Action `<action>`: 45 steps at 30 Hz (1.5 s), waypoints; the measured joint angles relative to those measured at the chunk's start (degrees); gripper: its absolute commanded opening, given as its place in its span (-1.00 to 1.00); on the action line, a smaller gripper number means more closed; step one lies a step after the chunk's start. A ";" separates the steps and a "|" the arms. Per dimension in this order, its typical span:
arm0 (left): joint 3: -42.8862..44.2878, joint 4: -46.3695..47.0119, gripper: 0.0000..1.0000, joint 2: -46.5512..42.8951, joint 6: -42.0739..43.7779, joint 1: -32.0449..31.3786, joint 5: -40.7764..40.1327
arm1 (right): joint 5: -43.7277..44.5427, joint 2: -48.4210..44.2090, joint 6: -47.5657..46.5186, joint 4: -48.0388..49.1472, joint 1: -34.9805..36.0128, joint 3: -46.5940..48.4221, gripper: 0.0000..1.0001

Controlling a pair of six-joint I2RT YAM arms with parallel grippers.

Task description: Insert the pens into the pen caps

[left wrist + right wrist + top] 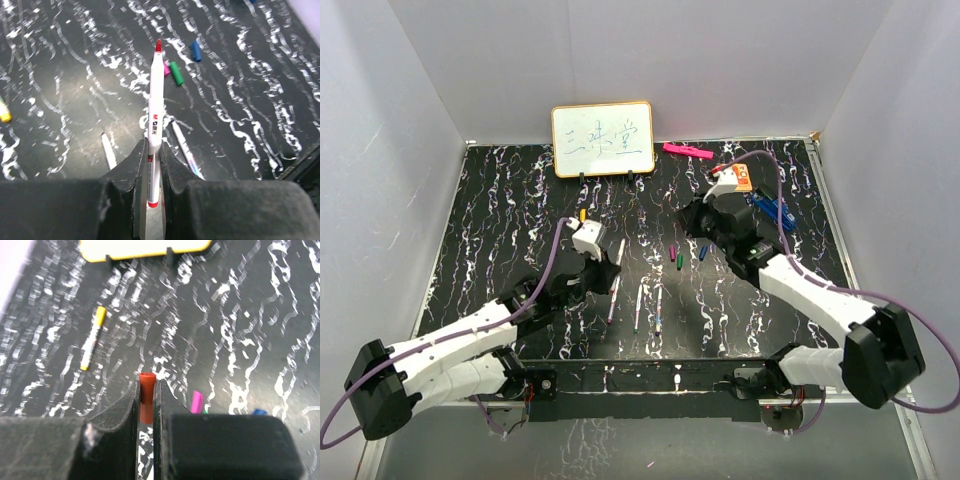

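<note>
My left gripper (154, 146) is shut on a white-barrelled pen (155, 107). Its red tip points away, toward the loose pen caps. The green cap (175, 73), magenta cap (166, 68) and blue cap (196, 51) lie close together on the mat. My right gripper (146, 385) is shut on a red-brown cap (146, 388) whose open end faces forward. From above, the left gripper (609, 265) sits left of centre and the right gripper (693, 216) sits just behind the caps (678, 258). Three loose pens (638, 308) (658, 308) lie near the front. A yellow-capped pen (93, 338) lies by the whiteboard.
A small whiteboard (603, 139) stands at the back centre. A thick pink marker (687, 151) lies to its right. A blue clip-like object (770, 210) sits behind the right arm. White walls enclose the black marbled mat (500, 230) on three sides.
</note>
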 measured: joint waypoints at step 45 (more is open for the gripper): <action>-6.78 38.71 -1.00 9.49 -7.52 -0.22 12.96 | -10.36 -8.09 1.99 29.62 7.23 -8.98 -1.00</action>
